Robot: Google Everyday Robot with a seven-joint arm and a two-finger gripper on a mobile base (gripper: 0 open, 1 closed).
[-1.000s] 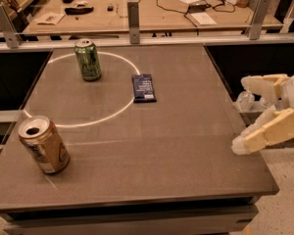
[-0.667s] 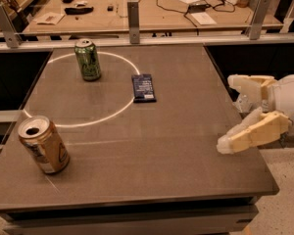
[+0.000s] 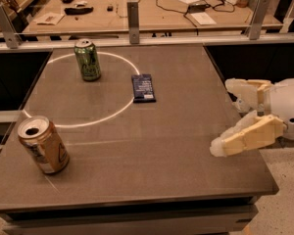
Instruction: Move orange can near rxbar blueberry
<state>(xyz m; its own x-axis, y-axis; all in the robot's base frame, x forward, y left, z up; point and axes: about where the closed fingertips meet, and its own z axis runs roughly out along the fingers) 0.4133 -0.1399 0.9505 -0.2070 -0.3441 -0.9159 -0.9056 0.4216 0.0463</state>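
The orange can [image 3: 42, 144] stands upright at the near left of the grey table [image 3: 152, 151], its silver top open. The rxbar blueberry [image 3: 143, 87], a flat dark navy bar with white print, lies flat near the table's middle, on the edge of a white circle line. My gripper [image 3: 227, 117] hangs over the table's right edge, far right of the can and to the right of and nearer than the bar. Its two pale fingers are spread apart with nothing between them.
A green can [image 3: 87, 59] stands upright at the far left inside the white circle [image 3: 115, 112]. Behind the table runs a metal rail with posts [image 3: 133, 15], and beyond it a wooden bench with cables and papers [image 3: 196, 4].
My gripper has moved left, in over the table's right edge, fingers still spread. The cans and the bar have not moved.
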